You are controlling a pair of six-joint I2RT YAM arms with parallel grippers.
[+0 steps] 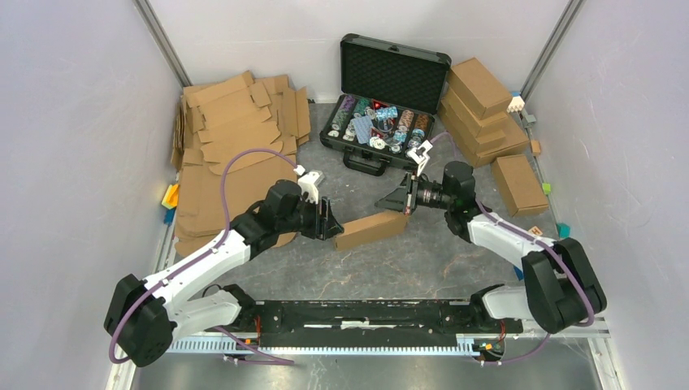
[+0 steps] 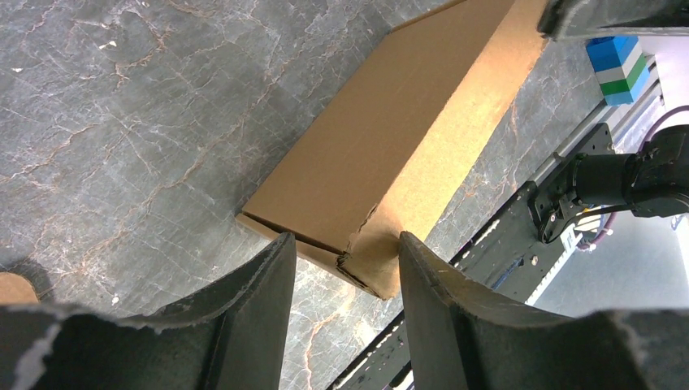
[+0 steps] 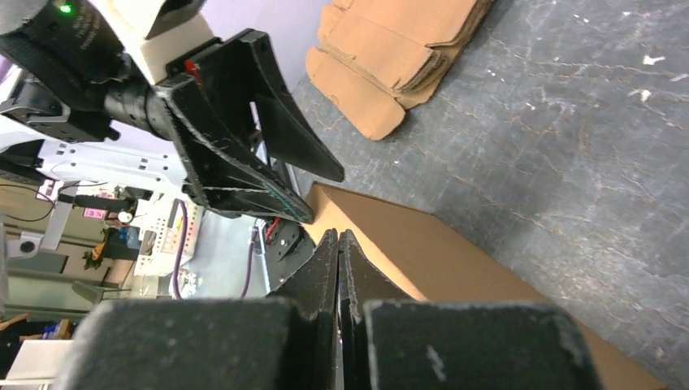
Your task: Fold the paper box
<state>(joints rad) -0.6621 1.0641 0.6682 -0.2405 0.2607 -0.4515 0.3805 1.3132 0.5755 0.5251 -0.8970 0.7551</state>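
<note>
The box (image 1: 370, 230) is seen lying near the middle of the table (image 1: 422, 264), folded up (a shallow brown one), set slantwise between the two arms. Its left end is bracketed by the left gripper (image 1: 334, 221), fingers spread, nothing clamped. The right gripper (image 1: 383, 201) is pinched fully closed, empty, tips by the box's right end.

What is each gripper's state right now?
Left gripper: jaws apart around a corner of the paper box; grip unclear.
Right gripper: jaws shut, nothing between them.
</note>
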